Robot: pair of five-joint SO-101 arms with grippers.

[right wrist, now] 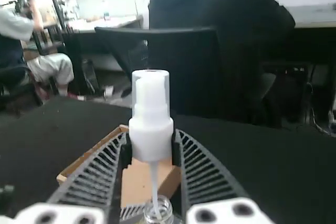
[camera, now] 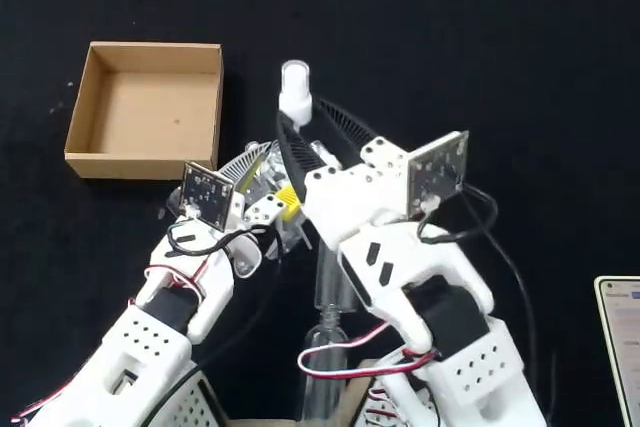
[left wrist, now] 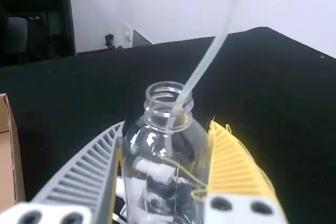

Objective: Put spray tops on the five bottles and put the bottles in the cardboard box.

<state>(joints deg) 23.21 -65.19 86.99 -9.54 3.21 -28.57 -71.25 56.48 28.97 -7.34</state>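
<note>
My left gripper (left wrist: 165, 166) is shut on a clear bottle (left wrist: 163, 171) and holds it upright, its open neck (left wrist: 168, 100) showing. My right gripper (right wrist: 151, 150) is shut on a white spray top (right wrist: 150, 124) held just above that bottle. The top's thin tube (left wrist: 202, 69) reaches down into the bottle's neck. From above, the spray top (camera: 295, 90) stands over the two arms near the table's middle, with the left gripper (camera: 262, 187) below it. The cardboard box (camera: 145, 107) sits at the back left and looks bare inside.
More clear bottles (camera: 325, 347) lie between the arm bases at the front edge. A white tablet or paper (camera: 622, 337) lies at the right edge. The black table (camera: 520, 77) stretches open on the right and back.
</note>
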